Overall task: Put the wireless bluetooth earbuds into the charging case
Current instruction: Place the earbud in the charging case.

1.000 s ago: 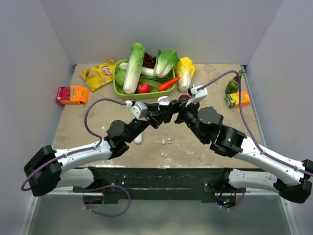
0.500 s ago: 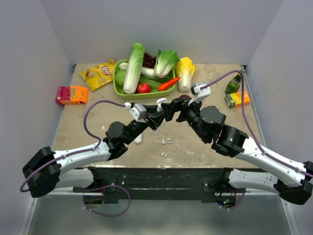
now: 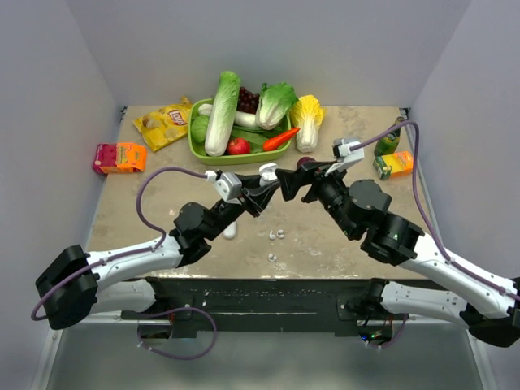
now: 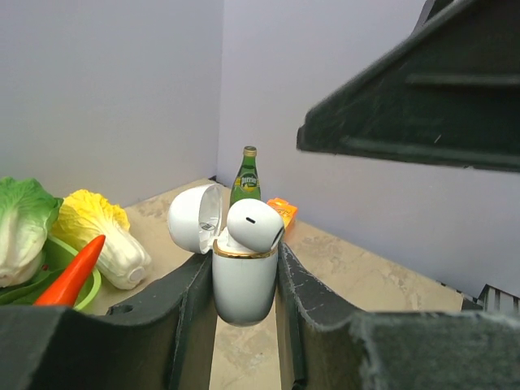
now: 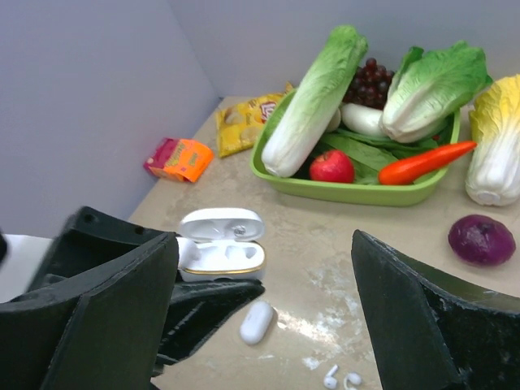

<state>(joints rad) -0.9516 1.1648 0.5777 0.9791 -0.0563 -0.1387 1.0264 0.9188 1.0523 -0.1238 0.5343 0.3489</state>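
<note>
My left gripper (image 4: 244,264) is shut on the white charging case (image 4: 242,288) and holds it upright above the table, lid (image 4: 197,218) open. One white earbud (image 4: 254,225) sits tilted in the case's top, not fully down. In the right wrist view the case (image 5: 221,258) shows one slot filled at its left. My right gripper (image 5: 268,268) is open and empty, just right of the case (image 3: 266,172). Two more earbuds (image 3: 276,235) lie on the table below, also in the right wrist view (image 5: 340,379). A third small white piece (image 3: 273,257) lies nearer.
A white oblong capsule (image 5: 257,322) lies on the table under the left gripper. A green tray (image 3: 197,153) of vegetables stands at the back, a purple onion (image 3: 306,162) beside it. A chips bag (image 3: 165,123), an orange packet (image 3: 119,157), a green bottle (image 3: 386,141) and a juice box (image 3: 395,164) lie around.
My right arm has drawn back to the right, away from the case. My left gripper has kept hold of the case and barely moved.
</note>
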